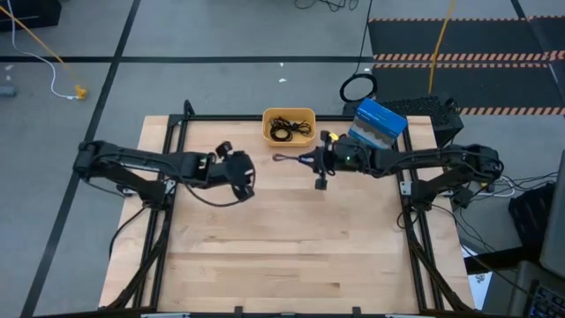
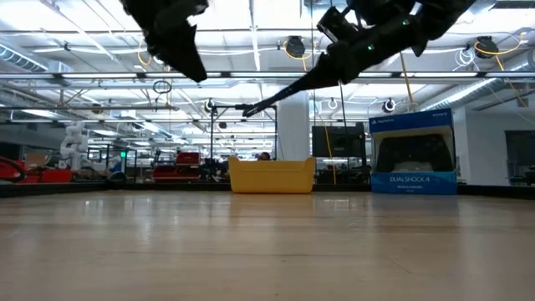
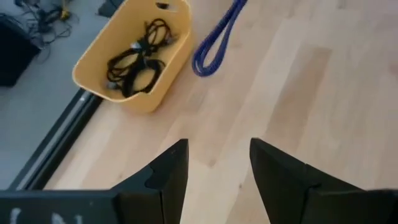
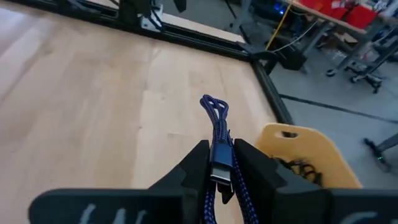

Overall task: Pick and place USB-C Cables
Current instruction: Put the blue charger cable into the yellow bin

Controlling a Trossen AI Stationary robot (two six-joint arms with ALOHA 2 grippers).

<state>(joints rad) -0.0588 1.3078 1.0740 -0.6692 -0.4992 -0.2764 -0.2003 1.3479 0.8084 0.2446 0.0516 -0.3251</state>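
Note:
A yellow bin point(image 1: 289, 125) point(image 3: 155, 87) point(image 4: 311, 152) stands at the table's far edge with two black coiled cables point(image 1: 284, 129) point(image 3: 134, 59) lying inside. The purple-blue cable point(image 1: 284, 159) point(image 3: 214, 40) point(image 2: 255, 107) is folded into a short bundle in my right gripper point(image 1: 305, 161) point(image 4: 219, 152), which is shut on it just in front of the bin, high above the table. My left gripper point(image 1: 245, 174) point(image 3: 217, 165) hovers open to the left of the cable, touching nothing. My right gripper pinches the folded purple-blue cable between its two fingers at the connector end point(image 4: 221, 167). The fingers come nearly level from the table's right and lie along the cable. It is lifted clear, and its looped end point(image 4: 213, 106) sticks out past the fingertips toward the left.
A blue DualShock box point(image 1: 380, 124) point(image 2: 414, 155) stands at the far right corner beside the bin. Black frame rails point(image 1: 168, 141) border the table. Bare wood point(image 1: 282, 247) stretches toward the near edge.

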